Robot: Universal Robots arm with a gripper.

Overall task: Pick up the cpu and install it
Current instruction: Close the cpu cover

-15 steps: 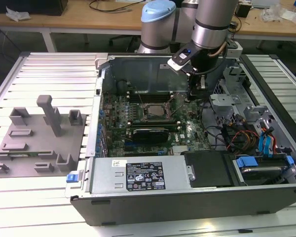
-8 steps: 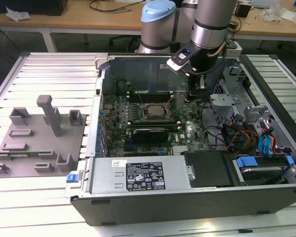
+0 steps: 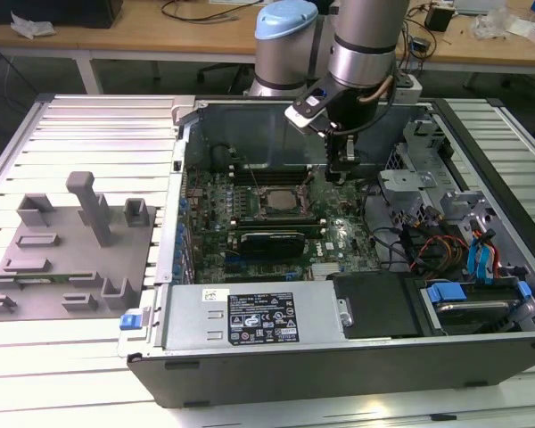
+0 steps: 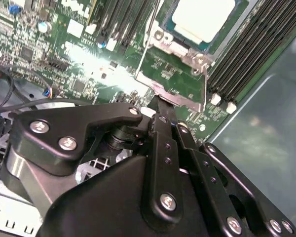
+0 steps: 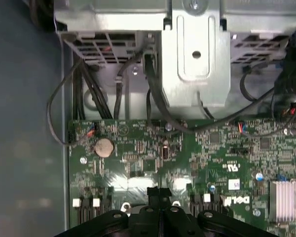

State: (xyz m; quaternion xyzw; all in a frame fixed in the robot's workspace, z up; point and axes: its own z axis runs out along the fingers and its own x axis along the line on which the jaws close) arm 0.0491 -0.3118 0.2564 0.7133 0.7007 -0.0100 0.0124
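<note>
Pincer (image 4: pixel 157 101) seen w/ jaws pressed together, nothing held, tip at socket frame (image 4: pixel 177 52) edge; cpu (image 4: pixel 202 17) seated within; motherboard (image 4: pixel 89 64) open alongside.

Arm (image 3: pixel 367 40): round silver-grey metal segments, finish smooth. Joint cap (image 3: pixel 285 20): pale blue, domed. One thin tan cable (image 3: pixel 390 91) loops beside the wrist. A pale bracket (image 3: pixel 305 111) with a small blue mark sits on the black wrist block. Claw (image 4: pixel 160 106): matt black throughout, flat linkage bars pinned by round silver screw heads (image 4: pixel 167 201). Two narrow fingers (image 4: pixel 164 143), each with a row of small holes.
</note>
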